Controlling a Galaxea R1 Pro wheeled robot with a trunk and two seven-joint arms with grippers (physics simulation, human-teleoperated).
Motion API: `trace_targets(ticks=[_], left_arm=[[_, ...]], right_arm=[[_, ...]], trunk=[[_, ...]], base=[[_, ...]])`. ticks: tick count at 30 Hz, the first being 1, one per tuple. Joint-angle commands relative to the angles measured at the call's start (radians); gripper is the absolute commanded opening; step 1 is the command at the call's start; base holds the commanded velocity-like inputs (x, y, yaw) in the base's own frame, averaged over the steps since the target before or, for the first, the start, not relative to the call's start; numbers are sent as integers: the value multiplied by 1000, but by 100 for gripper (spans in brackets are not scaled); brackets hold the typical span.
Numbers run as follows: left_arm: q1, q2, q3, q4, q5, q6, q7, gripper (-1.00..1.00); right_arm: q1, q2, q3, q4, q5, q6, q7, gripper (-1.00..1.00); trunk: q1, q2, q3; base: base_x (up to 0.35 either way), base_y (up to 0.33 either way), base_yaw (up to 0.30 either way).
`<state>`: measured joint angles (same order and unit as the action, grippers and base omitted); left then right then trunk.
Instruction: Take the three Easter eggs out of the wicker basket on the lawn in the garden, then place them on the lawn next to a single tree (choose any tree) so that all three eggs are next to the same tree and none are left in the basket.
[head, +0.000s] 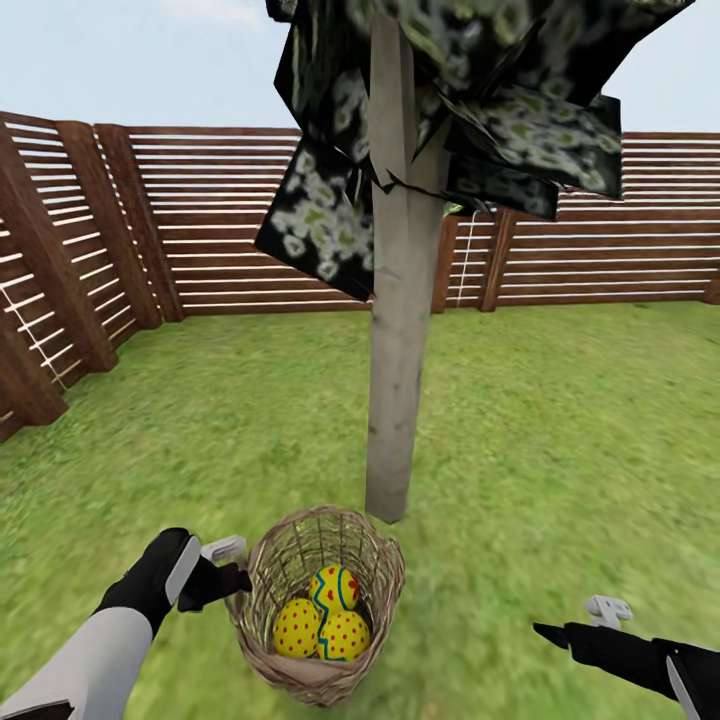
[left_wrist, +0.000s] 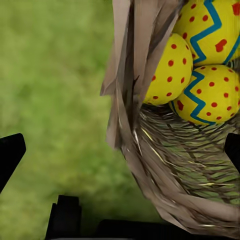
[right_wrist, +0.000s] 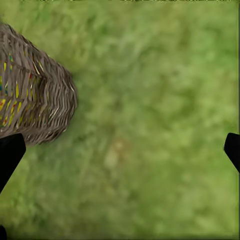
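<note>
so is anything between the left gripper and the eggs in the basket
Yes: the wicker basket's wall stands between the left gripper and the three Easter eggs. From above, the basket's open top is unobstructed.

I see the small round tan wicker basket (head: 318, 610) on the mottled green lawn (head: 560, 430), just before the pale grey-beige tree trunk (head: 398, 340); three yellow red-dotted eggs (head: 322, 620) lie inside, slatted brown fence (head: 200, 220) behind.

Left arm (head: 85, 655): light grey forearm shell, black wrist behind black fingers (head: 228, 580), small grey bracket beside them. Right arm (head: 650, 660): black, pale grey bracket behind pointed black fingers (head: 550, 633).
</note>
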<state>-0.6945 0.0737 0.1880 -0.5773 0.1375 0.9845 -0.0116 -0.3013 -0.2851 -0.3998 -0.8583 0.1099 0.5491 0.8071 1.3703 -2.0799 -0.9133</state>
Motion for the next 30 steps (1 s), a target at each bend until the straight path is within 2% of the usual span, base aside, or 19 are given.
trace_targets(ticks=[1, 5, 8, 9, 12, 13, 14, 15, 16, 17, 19, 21, 22, 24, 25, 26, 27, 29, 30], left_arm=[[0, 0, 3, -10, 2, 5, -3, 100], [4, 1, 2, -60, 2, 12, -46, 100], [8, 4, 2, -72, 2, 14, -91, 100], [13, 9, 3, -88, 2, 17, -121, 100], [14, 21, 3, -99, 3, 18, -145, 100], [15, 50, 4, -102, 3, 19, -199, 100], [15, 65, 4, -103, 3, 20, -237, 100], [18, 96, 4, -103, 3, 24, -339, 100], [20, 109, 4, -103, 1, 25, -393, 100], [28, 148, 3, -104, -2, 26, -535, 100], [29, 171, 5, -106, 1, 27, -598, 100], [29, 187, 7, -109, 2, 27, -663, 100], [30, 199, 10, -126, 3, 27, -781, 100], [29, 209, 21, -162, 3, 27, -915, 100], [29, 216, 41, -198, 3, 27, -1009, 100], [30, 218, 55, -221, 3, 26, -1059, 100], [30, 221, 78, -257, 4, 27, -1129, 100], [30, 223, 102, -274, 5, 28, -1195, 100], [30, 224, 112, -276, 4, 28, -1247, 100]], right_arm=[[-1, 1, -4, -1, 11, 3, 4, 100], [-1, 7, 13, -1, 12, 5, -42, 100], [-1, 15, 61, -1, 13, 8, -90, 100], [-1, 49, 100, -7, 17, 11, -107, 100], [-1, 62, 109, -9, 18, 12, -111, 100], [-1, 69, 113, -11, 17, 12, -111, 100], [-1, 70, 113, -12, 17, 12, -111, 100], [-1, 74, 114, -12, 16, 12, -111, 100], [-2, 78, 115, -13, 17, 12, -112, 100], [-7, 100, 118, -22, 20, 13, -139, 100], [-17, 120, 124, -40, 22, 16, -188, 100], [-20, 129, 128, -59, 23, 26, -226, 100], [-23, 135, 131, -85, 22, 66, -262, 100], [-26, 141, 137, -116, 22, 108, -278, 100], [-27, 148, 156, -145, 23, 129, -284, 100], [-28, 152, 174, -164, 23, 138, -286, 100], [-28, 157, 212, -196, 25, 148, -295, 100], [-32, 164, 244, -234, 25, 160, -328, 100], [-40, 173, 255, -274, 23, 212, -369, 100]], trunk=[[-4, 7, 2], [-19, 35, 15], [-31, 56, 24], [-35, 63, 27], [-46, 84, 37], [-50, 91, 40], [-54, 98, 43], [-58, 105, 46], [-62, 112, 49], [-65, 119, 52], [-73, 133, 59], [-81, 147, 65], [-85, 154, 68], [-92, 168, 74], [-96, 175, 78], [-100, 182, 81], [-104, 189, 84], [-111, 203, 90], [-111, 203, 90]], base=[[0, 0, 0], [0, 0, 0], [0, 0, 0], [0, 0, 0], [0, 0, 0], [0, 0, 0], [0, 0, 0], [0, 0, 0], [0, 0, 0], [0, 0, 0], [0, 0, 0], [0, 0, 0], [0, 0, 0], [0, 0, 0], [0, 0, 0], [0, 0, 0], [0, 0, 0], [0, 0, 0], [0, 0, 0]])
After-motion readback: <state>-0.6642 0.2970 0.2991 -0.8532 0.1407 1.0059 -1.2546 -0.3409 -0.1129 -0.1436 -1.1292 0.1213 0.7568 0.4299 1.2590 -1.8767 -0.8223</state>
